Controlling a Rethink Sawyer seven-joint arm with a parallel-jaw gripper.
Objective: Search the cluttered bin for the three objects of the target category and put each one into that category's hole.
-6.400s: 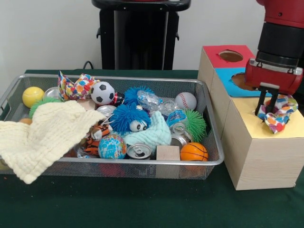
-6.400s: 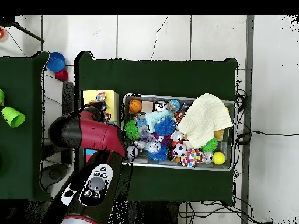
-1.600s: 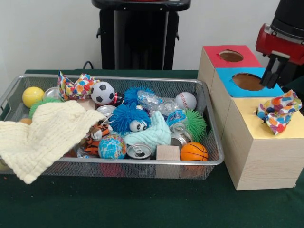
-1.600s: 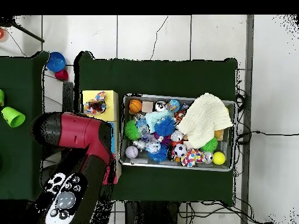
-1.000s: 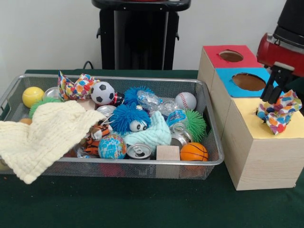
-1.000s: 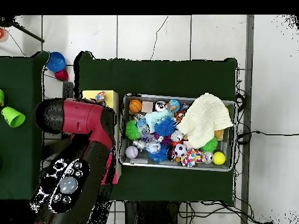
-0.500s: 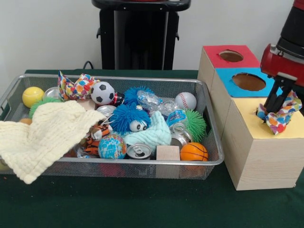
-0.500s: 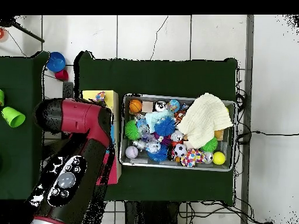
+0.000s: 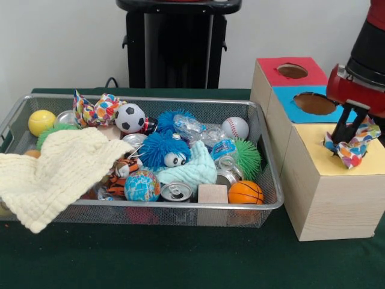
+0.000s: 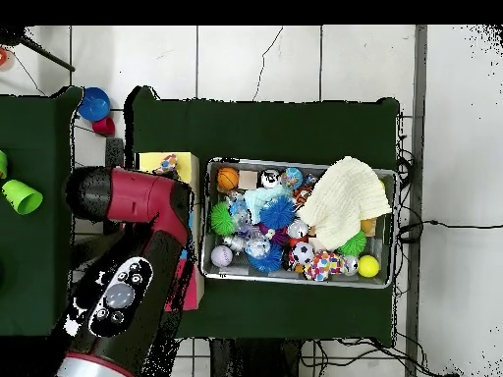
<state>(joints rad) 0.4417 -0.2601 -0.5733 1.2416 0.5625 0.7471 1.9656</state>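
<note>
On the green counter (image 9: 180, 259), the wire-mesh bin (image 9: 180, 214) and its heap look just as they did in the earlier front views, with nothing in it shifted. The change is at the right: the red and black arm (image 10: 133, 250), which a second and a half ago hung over the blue-topped box, has come forward and down, so the tool (image 9: 348, 128) now stands over the yellow-topped box (image 9: 328, 198), its dark prongs spread and dipping into one confetti cloth (image 9: 355, 144). That cloth sits bunched on the yellow surround and covers the hole, so the hole itself cannot be seen; whether the prongs actually pinch the cloth cannot be told.

Counted from largest to smallest:
- three wooden boxes, topped yellow, blue (image 9: 313, 103) and red (image 9: 287, 71);
- one big pale-yellow waffle cloth (image 9: 57, 171) draped over the bin's left rim;
- one mint-green cloth (image 9: 195, 168);
- two confetti cloths in sight, the second (image 9: 96, 110) at the bin's far left corner; a third is not visible;
- two blue fuzzy toys (image 9: 163, 152);
- one soccer ball (image 9: 130, 118);
- one baseball (image 9: 235, 127);
- one small basketball (image 9: 245, 192).
</note>
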